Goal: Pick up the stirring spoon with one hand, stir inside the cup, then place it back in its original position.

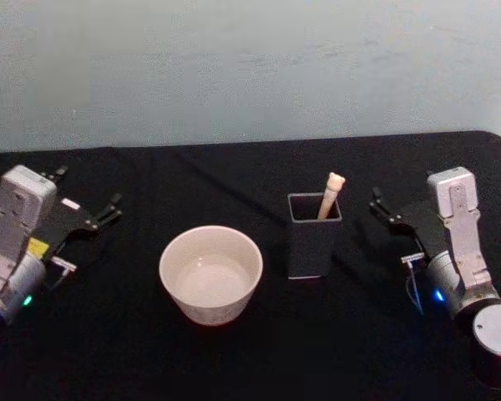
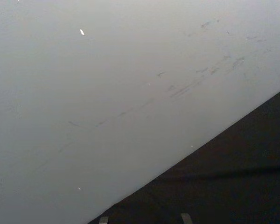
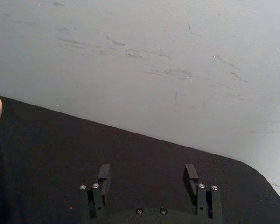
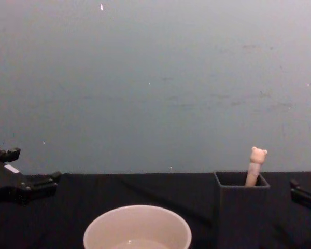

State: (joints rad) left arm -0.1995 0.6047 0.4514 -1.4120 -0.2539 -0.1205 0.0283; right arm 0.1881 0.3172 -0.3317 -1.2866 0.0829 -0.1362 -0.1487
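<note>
Surveying, head view: black cloth table (image 1: pixel 250 368), matte, under a pale scuffed wall (image 1: pixel 250 67).
Holder (image 1: pixel 313 236): dark grey, square, box-shaped, open-topped; the landmark for all places below.
Stirring spoon (image 1: pixel 330 194): cream handle with a small rounded head, standing tilted inside the holder, top above the rim.
Cup (image 1: pixel 210 273): wide, round, cream-white, smooth rim; just left of the holder, slightly nearer the robot, not touching it.
Left gripper (image 1: pixel 88 200): well left of the holder, beyond the cup; black fingers spread, holding nothing.
Right gripper (image 1: pixel 382 209): near the holder's right side, apart from it.
Left wrist view: grey marked wall, black cloth edge.
Right wrist view: two black fingers (image 3: pixel 103 173) wide apart, nothing between them.
Chest view: bear-shaped spoon head (image 4: pixel 257 154) rises from the holder's right rear corner; cup rim low, left of the holder.
</note>
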